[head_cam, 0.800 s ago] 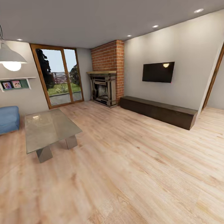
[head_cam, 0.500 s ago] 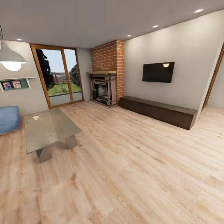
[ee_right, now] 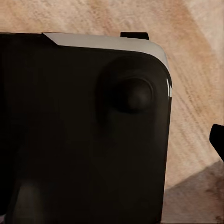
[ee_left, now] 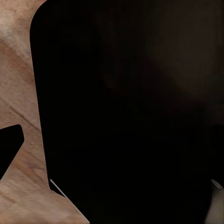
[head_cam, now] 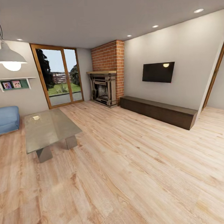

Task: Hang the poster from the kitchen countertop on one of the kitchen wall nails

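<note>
Nearest, under both wrist cameras, lies pale wooden floor (head_cam: 134, 176); most of each wrist view is taken up by a dark rounded body, apparently part of the robot itself, and a small black tip pokes in at the edge of each. Whether the jaws stand wide or narrow I cannot tell on either arm, and nothing is seen held in them.

Further out in the head view, a glass-topped coffee table (head_cam: 49, 127) stands on the floorboards, with the end of a blue sofa (head_cam: 6, 119) just beyond it. A low dark media bench (head_cam: 159, 111) runs along the side wall under a wall-mounted television (head_cam: 158, 72). At the far end are a brick fireplace (head_cam: 106, 87), a glazed patio door (head_cam: 60, 75), and a wall shelf (head_cam: 14, 83) carrying small framed photos (not the item wanted). A pendant lamp (head_cam: 8, 57) hangs close to the camera.

This is a living room; the poster and the kitchen counter are somewhere out of sight, so the robot is judged to be in transit.

As for handling, a framed poster is probably light, rigid and flat, with a smooth, slippery face. Pinching the frame edge near the middle of one side should keep it from swinging, leaving the top free for the nail.
</note>
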